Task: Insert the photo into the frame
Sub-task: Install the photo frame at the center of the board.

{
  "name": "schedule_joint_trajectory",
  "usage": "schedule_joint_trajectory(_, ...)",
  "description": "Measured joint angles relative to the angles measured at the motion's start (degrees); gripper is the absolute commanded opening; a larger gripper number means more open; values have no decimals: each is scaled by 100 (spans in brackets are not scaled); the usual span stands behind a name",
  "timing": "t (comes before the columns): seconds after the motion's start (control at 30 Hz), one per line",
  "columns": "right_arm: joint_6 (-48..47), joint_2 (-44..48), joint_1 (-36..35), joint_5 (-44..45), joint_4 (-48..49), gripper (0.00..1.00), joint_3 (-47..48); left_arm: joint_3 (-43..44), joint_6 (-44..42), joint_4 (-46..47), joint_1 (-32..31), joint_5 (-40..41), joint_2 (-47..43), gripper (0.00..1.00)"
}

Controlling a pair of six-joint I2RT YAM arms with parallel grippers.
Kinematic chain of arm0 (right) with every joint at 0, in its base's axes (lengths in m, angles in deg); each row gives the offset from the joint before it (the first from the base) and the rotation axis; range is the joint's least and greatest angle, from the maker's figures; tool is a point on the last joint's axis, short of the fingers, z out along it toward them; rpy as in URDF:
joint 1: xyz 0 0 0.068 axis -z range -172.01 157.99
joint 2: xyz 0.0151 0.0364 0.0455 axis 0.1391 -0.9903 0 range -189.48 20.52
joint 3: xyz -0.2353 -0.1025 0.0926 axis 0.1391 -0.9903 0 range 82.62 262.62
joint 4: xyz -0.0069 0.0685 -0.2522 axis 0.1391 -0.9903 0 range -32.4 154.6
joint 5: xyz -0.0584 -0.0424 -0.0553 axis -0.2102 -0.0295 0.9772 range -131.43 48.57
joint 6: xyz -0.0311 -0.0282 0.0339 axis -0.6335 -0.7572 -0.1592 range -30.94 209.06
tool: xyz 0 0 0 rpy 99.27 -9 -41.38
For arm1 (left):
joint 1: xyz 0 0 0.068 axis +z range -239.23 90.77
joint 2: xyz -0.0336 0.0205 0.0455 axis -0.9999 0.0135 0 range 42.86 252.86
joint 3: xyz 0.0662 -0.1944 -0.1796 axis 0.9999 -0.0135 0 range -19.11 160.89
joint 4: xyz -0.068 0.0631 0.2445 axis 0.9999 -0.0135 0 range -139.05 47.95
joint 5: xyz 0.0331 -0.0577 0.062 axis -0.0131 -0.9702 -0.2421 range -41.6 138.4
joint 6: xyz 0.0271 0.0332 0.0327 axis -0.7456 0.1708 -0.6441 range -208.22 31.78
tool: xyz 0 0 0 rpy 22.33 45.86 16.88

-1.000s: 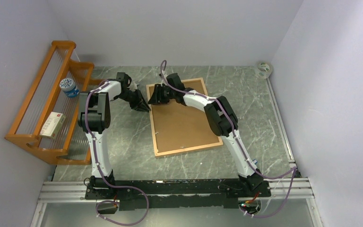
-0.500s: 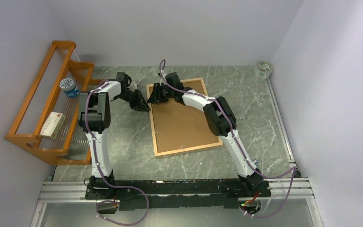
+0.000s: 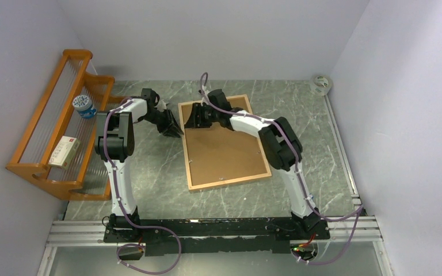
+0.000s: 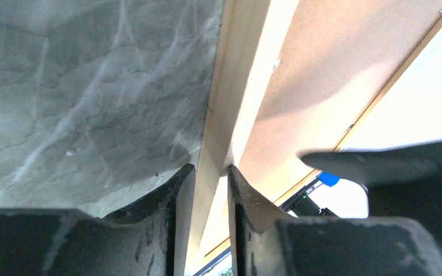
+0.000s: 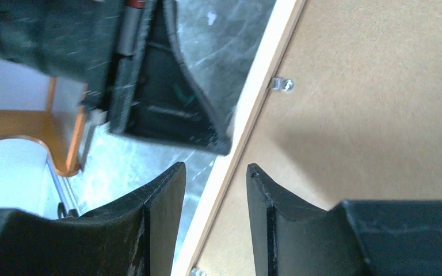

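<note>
Frame [image 4: 233, 86] flat on the worktop [image 3: 149, 167], back up, both your arms at its left rail

Your left arm's folded up tall, forearm angled right, left claw [image 4: 210, 169] astride the rail near the far corner, fingers snug to it, can't tell if it's actually pinching. Right arm reaches across the brown backing [image 3: 221, 144], right claw [image 5: 214, 169] open, raised above the same rail.

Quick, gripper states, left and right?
Left gripper: astride the frame rail; clamped or loose cannot be told.
Right gripper: open, above the same rail, holding nothing.
</note>
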Motion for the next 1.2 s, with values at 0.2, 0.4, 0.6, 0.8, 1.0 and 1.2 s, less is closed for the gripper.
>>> schedule_joint_trajectory(0.2,-129,1370,4,190,-221,46,-955,-63,50,72,15,0,-2,43)
schedule_joint_trajectory(0.4,-52,2105,-153,229,-160,48,-2168,-573,175,531,22,-295,-225,42)
schedule_joint_trajectory(0.6,262,2100,-697,210,-125,48,-3064,-1432,345,946,22,-533,-605,31)
schedule_joint_trajectory(0.8,577,2076,-1152,271,245,42,-3263,-1917,363,1200,0,-638,-885,25)
schedule_joint_trajectory(1.0,796,1803,-1266,396,562,42,-3143,-1989,352,1226,2,-671,-918,24)
schedule_joint_trajectory(1.2,813,1744,-1281,509,286,41,-2944,-1961,332,1185,7,-651,-918,24)
